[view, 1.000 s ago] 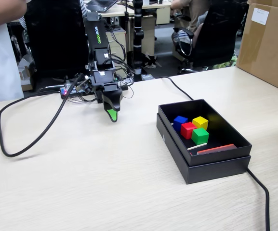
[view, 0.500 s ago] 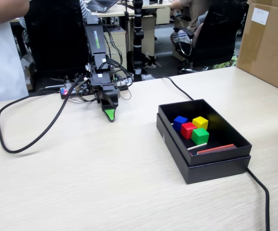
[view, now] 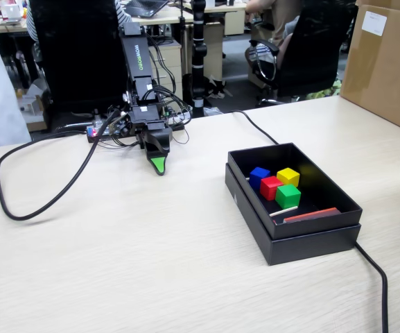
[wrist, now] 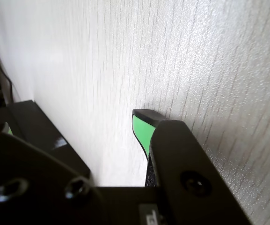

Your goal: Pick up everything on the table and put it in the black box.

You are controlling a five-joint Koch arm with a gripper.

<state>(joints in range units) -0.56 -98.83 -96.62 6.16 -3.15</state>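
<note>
Blue cube [view: 258, 175], red cube [view: 270, 187], yellow cube [view: 288, 176] and green cube [view: 288, 195] clustered inside the black box [view: 303, 232] on the table [view: 151, 263]. Gripper [view: 159, 166] parked nose-down well apart, empty; whether parted or closed cannot be told. Likely light, rigid, matte; best pinched across opposite flat faces.

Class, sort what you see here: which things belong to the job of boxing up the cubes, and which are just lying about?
Belong to the job:
blue cube
red cube
yellow cube
green cube
black box
gripper

Just lying about:
white stick and red strip, both in the box
black cable
brown carton
</note>
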